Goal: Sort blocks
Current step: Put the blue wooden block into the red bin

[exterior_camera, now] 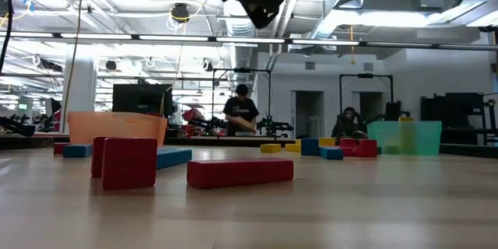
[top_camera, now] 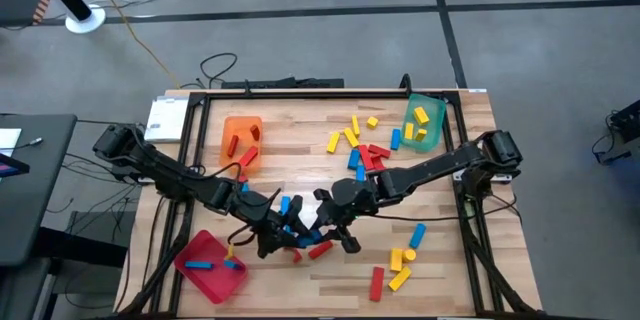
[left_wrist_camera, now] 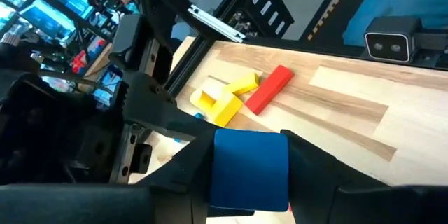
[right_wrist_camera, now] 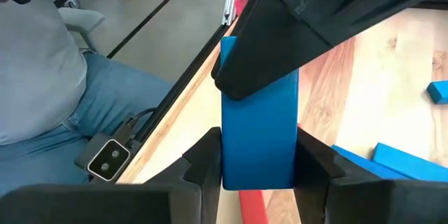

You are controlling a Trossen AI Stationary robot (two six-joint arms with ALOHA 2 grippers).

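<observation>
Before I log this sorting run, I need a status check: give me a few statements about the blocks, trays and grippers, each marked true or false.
1. The right gripper clamps a blue rectangular block. True.
2. The orange plastic tray holds yellow blocks. False: it holds red blocks.
3. The green translucent tray, on the table's right side, holds yellow blocks.
True.
4. No blocks lie loose on the wooden table. False: several do, such as a yellow bar.
5. The left gripper is empty. False: a blue block sits between its fingers.
</observation>
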